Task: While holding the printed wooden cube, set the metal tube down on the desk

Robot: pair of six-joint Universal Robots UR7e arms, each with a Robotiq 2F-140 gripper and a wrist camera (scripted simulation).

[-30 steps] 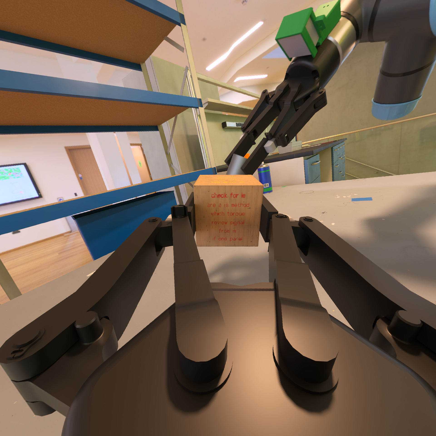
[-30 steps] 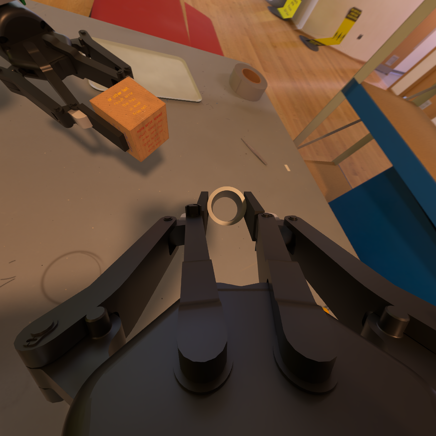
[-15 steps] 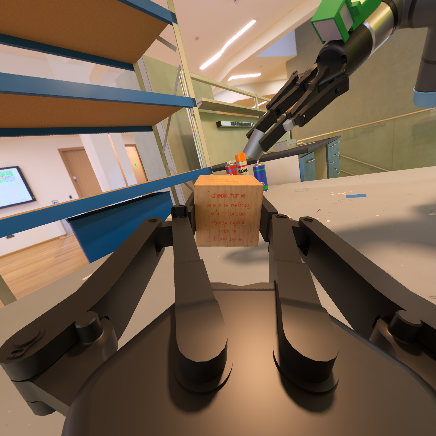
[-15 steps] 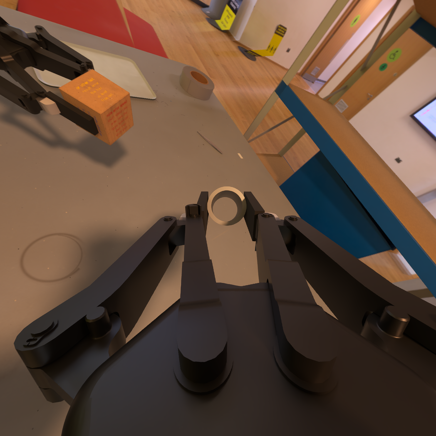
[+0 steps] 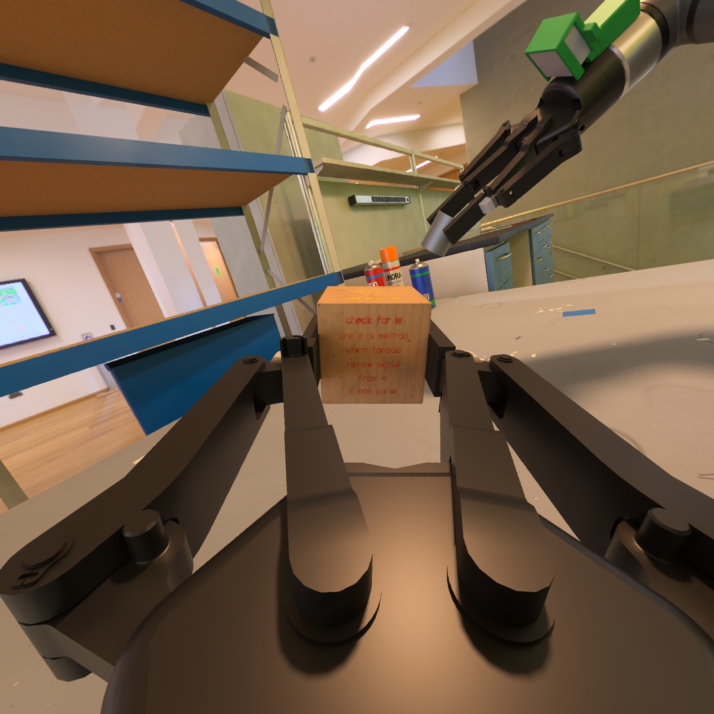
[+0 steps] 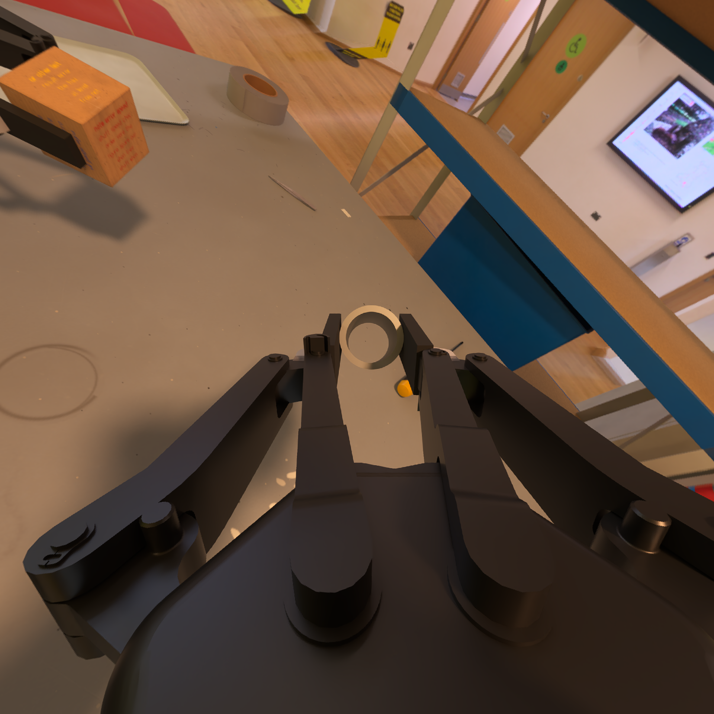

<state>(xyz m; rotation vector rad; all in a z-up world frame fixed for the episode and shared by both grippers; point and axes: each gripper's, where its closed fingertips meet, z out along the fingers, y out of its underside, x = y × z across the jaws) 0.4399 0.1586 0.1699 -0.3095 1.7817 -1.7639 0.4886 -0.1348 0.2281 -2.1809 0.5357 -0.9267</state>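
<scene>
My left gripper is shut on the printed wooden cube, a light wood block with red print, and holds it above the grey desk. The cube also shows in the right wrist view at upper left. My right gripper is shut on the metal tube, a short grey tube seen end-on, held above the desk. In the left wrist view the right gripper hangs at upper right with the tube sticking out of its fingertips, well above the desk.
Three spray cans stand behind the cube. A blue and wood shelf rack runs along the desk's edge, also seen in the right wrist view. A tape roll and a white tray lie on the desk.
My right gripper with the tube has risen and moved away to the right of the cube, uncovering the spray cans. My left gripper still holds the cube and has lifted it a little higher.
</scene>
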